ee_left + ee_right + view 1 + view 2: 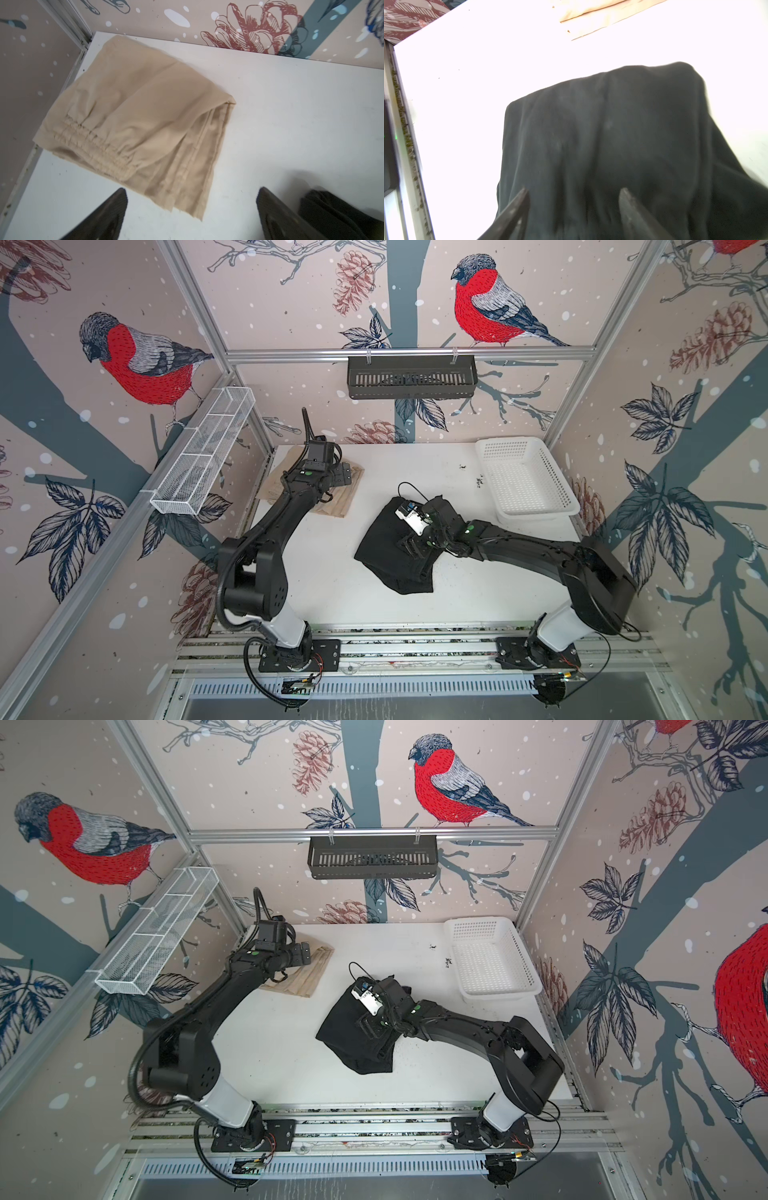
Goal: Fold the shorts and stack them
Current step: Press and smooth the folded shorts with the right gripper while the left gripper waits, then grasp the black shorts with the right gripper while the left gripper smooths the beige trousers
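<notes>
Black shorts (382, 547): roughly folded, rumpled, at the middle of the worktop (332, 597). Right claw (574, 190) hung over them, jaws apart, gripping nothing. Beige shorts (135, 114): folded flat at the far left corner; left claw (192, 189) spread wide above, empty. Step judged: finishing the black pair's fold. Next move called for pinching all layers, then stacking squarely on the beige.
</notes>
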`<state>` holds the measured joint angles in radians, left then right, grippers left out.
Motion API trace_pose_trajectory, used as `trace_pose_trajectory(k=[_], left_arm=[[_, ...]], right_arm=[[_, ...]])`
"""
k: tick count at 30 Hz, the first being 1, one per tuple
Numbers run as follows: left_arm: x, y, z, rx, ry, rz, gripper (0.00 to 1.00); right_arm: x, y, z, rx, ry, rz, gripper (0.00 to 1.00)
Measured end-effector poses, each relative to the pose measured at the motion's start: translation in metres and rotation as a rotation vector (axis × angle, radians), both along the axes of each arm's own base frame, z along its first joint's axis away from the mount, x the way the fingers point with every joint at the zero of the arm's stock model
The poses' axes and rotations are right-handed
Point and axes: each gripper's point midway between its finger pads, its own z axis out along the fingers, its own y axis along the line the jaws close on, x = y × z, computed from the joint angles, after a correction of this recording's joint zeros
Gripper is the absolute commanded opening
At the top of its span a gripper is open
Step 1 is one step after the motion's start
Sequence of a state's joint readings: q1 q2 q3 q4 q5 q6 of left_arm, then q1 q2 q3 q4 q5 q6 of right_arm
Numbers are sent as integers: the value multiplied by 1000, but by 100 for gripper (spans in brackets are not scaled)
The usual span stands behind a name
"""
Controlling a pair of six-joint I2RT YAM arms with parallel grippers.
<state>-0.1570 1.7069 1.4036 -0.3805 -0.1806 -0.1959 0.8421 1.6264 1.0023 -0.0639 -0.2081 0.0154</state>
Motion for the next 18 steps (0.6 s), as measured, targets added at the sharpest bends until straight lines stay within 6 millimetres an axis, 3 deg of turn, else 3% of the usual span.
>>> trace_pose_trajectory(k=[5,11,14,18], left_arm=[[67,32,-13,53,-2,3,97],[119,67,-46,52,44,11,96],[134,80,-64,51,82,22,96],[130,82,-100,27,174,0,96]], right_arm=[[14,12,-15,-72,-25,56,84],[22,6,-36,-153,-31,74,87],[23,0,-40,-151,-16,66,88],[18,-4,-49,-144,11,67,89]])
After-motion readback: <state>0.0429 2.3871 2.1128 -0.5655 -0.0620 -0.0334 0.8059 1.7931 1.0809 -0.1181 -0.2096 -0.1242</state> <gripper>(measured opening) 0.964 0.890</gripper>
